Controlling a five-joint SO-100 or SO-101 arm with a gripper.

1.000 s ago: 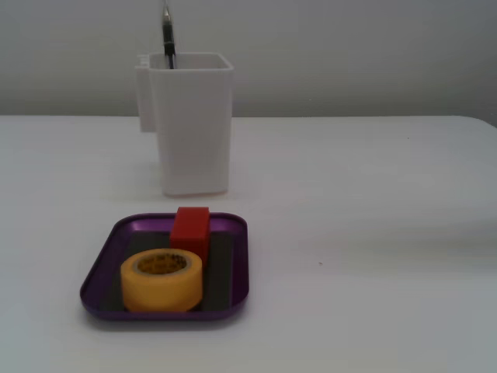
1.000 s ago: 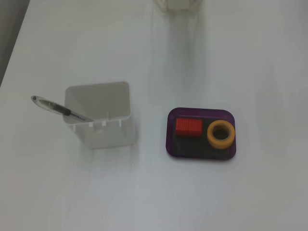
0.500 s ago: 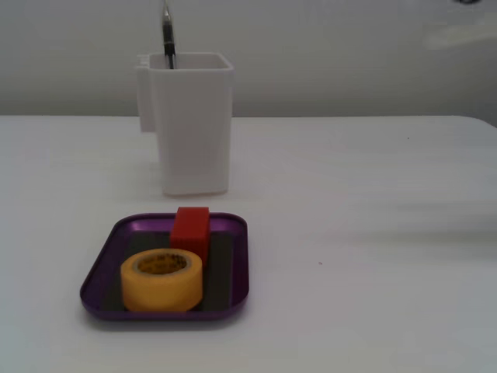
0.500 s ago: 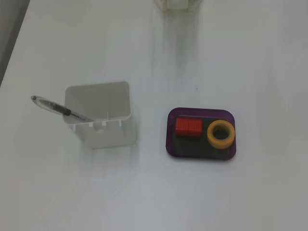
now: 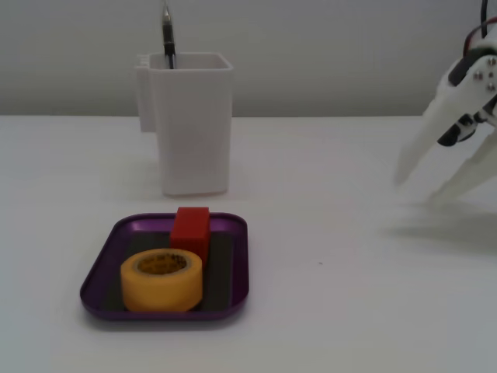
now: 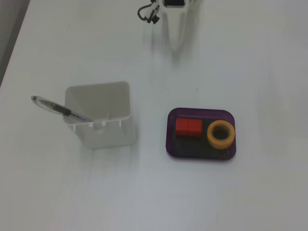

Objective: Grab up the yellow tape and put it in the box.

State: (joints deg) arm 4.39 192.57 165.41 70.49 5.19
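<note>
- the yellow tape (image 5: 161, 280) already lies flat inside the box (image 5: 103, 269), touching or just beside a red cube (image 5: 190, 229) there.
- the gripper (image 5: 423, 190) hangs at the right edge of a fixed view, its 2 white fingers (image 5: 423, 148) slightly open and holding nothing.
- the tape is well apart from the fingers, across the bare tabletop (image 5: 349, 295).
- risk: a reach toward the box could clip the rim, nudge the cube, or knock the white container (image 5: 194, 120) holding a pen (image 5: 167, 35).
</note>
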